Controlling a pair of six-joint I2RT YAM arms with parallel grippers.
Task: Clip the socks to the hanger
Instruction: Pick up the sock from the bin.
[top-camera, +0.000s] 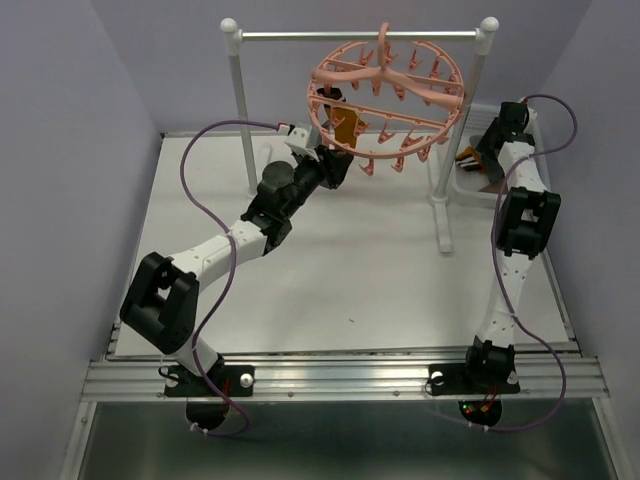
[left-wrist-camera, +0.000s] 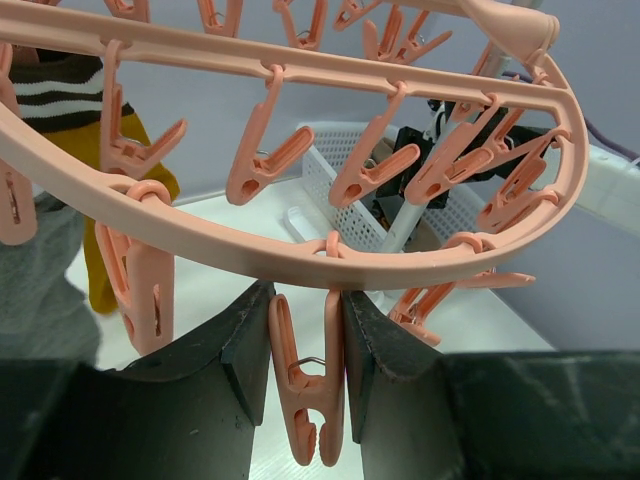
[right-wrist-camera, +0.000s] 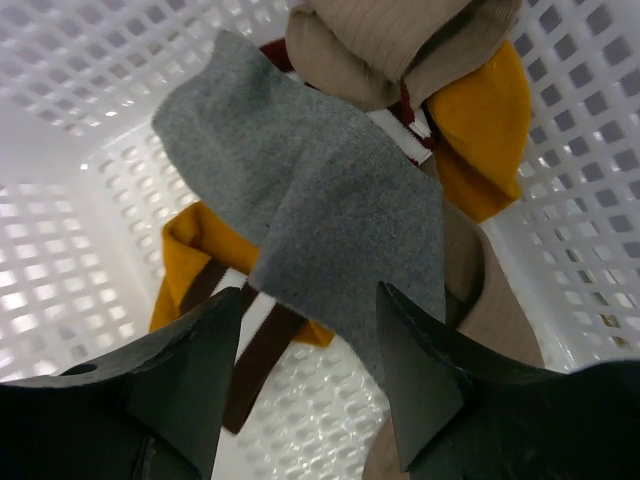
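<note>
The salmon-pink hanger (top-camera: 345, 68) hangs by its hook from the rail. My left gripper (top-camera: 330, 160) reaches up under its near-left rim. In the left wrist view the ring (left-wrist-camera: 300, 255) crosses just above my left gripper (left-wrist-camera: 307, 300), whose fingers press both sides of one dangling clip (left-wrist-camera: 310, 390). A mustard sock with a striped cuff (left-wrist-camera: 110, 150) and a grey sock (left-wrist-camera: 40, 270) hang at the left. My right gripper (top-camera: 480, 155) is down in the basket. It (right-wrist-camera: 310, 295) is open, with a grey sock (right-wrist-camera: 320, 190) just beyond the jaws. Mustard (right-wrist-camera: 480, 120) and tan (right-wrist-camera: 400, 35) socks lie beside it.
The white mesh basket (top-camera: 470, 185) stands at the back right, and its wall (right-wrist-camera: 60, 150) rings my right gripper. The white-posted rail stand (top-camera: 360, 35) spans the back, with its right post and foot (top-camera: 440, 200) next to the basket.
</note>
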